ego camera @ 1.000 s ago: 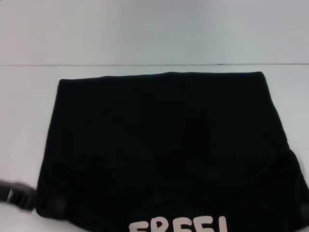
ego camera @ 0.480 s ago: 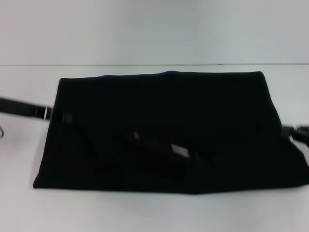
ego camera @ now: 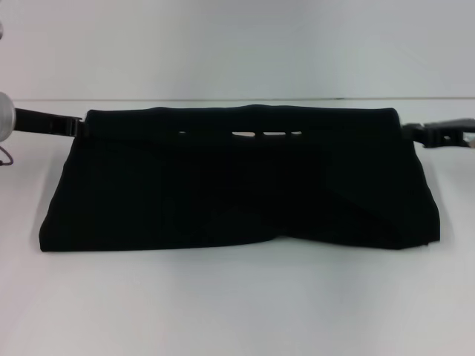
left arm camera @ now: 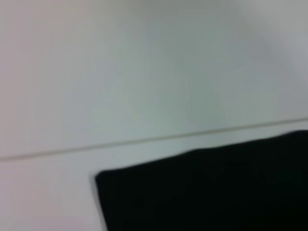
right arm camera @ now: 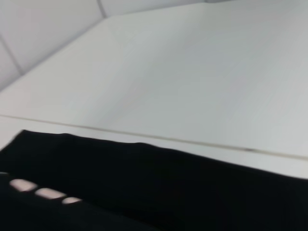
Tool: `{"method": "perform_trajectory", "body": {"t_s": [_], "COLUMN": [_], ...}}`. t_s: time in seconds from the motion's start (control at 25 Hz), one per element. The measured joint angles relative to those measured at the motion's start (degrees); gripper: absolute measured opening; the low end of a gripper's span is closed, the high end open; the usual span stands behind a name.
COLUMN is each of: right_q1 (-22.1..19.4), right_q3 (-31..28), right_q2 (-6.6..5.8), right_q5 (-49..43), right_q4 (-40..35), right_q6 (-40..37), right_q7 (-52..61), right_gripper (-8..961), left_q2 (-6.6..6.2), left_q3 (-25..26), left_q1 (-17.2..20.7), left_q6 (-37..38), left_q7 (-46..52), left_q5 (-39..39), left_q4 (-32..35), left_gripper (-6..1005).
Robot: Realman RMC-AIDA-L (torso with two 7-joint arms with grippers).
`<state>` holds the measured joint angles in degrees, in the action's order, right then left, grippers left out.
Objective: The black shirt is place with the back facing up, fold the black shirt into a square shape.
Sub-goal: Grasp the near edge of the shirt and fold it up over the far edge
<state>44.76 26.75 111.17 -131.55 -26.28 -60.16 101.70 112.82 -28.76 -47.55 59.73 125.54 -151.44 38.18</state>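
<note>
The black shirt (ego camera: 237, 182) lies folded as a wide, low band across the middle of the white desk (ego camera: 237, 304), its long axis running from the robot's left to its right. The far edge is nearly straight and sits just short of the seam between two parts of the desk top. The near edge is straight on the left half and bows slightly toward the right corner. A few pale marks of a print (ego camera: 263, 134) show along the far fold.

The left tool (ego camera: 74, 126) is at the shirt's far left corner, gripping the cloth. The right tool (ego camera: 415, 133) is at the far right corner, likewise at the cloth's edge. Both tools are gripping fabric, and the left one is nearly closed; whether the right one is wide or narrow cannot be told, as the tips merge with the black cloth.

Bare desk lies in front of the shirt along the whole near side, with narrower strips of bare surface at each end.

The left wrist view shows one corner of the black shirt (left arm camera: 207, 192) against the bare desk and the seam line behind it, with no fingers in view. The right wrist view shows the shirt's far edge (right arm camera: 144, 183) and, close up, three pale print marks (right arm camera: 45, 192) that the head view gives only as small dashes.
</note>
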Motion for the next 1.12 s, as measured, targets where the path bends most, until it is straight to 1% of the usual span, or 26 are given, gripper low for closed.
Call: {"method": "perform_trajectory", "body": {"t_s": [0.08, 0.16, 0.32, 0.36, 0.4, 0.52, 0.6, 0.72, 0.76, 0.8, 0.88, 1.12], "right_q1": [1.6, 3.2, 6.1, 7.3, 7.3, 8.9, 9.5, 10.2, 10.6, 10.6, 10.9, 11.1], "right_q3": [2.0, 3.4, 4.9, 5.2, 5.2, 5.5, 5.7, 5.5, 5.6, 5.6, 5.8, 5.8], "right_q2": [0.07, 0.54, 1.78, 2.43, 2.43, 3.18, 3.35, 3.34, 2.99, 2.99, 2.59, 2.06], "right_q5": [0.0, 0.1, 0.2, 0.2, 0.2, 0.2, 0.3, 0.6, 1.0, 1.0, 1.2, 1.3], "right_q4": [0.9, 1.4, 3.0, 3.5, 3.5, 3.6, 3.6, 3.1, 2.8, 2.8, 2.8, 2.7], "right_q6": [3.6, 6.7, 12.4, 14.7, 14.7, 17.3, 18.2, 18.9, 18.9, 18.9, 19.1, 20.1], "right_q7": [2.0, 3.6, 4.8, 4.8, 4.8, 4.8, 4.9, 5.0, 5.3, 5.3, 6.0, 7.1], "right_gripper": [19, 19, 19, 19, 19, 19, 19, 19, 19, 19, 19, 20], "left_q2": [0.39, 0.82, 1.7, 2.01, 2.14, 2.18, 2.07, 1.8, 1.64, 1.57, 1.48, 1.46], "left_q3": [-1.0, -2.1, -5.9, -6.8, -7.1, -7.3, -7.3, -7.2, -7.0, -6.9, -6.9, -7.2], "left_q1": [-0.5, -1.1, -1.8, -2.0, -2.2, -2.6, -3.0, -3.4, -3.5, -3.6, -3.6, -3.8], "left_q6": [-3.6, -6.7, -11.1, -12.6, -13.4, -14.5, -16.0, -16.7, -17.0, -17.2, -17.8, -20.7], "left_q7": [0.2, 0.2, 0.2, 0.2, 0.2, 0.2, 0.3, 0.3, 0.3, 0.4, 0.8, 1.6], "left_q5": [0.0, 0.0, 0.0, 0.0, 0.0, 0.1, 0.3, 0.3, 0.3, 0.3, 0.3, 0.3], "left_q4": [-1.0, -2.2, -3.3, -3.4, -3.4, -3.3, -3.0, -2.9, -2.8, -2.7, -2.1, -1.9], "left_gripper": [19, 19, 18, 17, 17, 16, 16, 16, 16, 17, 17, 16]}}
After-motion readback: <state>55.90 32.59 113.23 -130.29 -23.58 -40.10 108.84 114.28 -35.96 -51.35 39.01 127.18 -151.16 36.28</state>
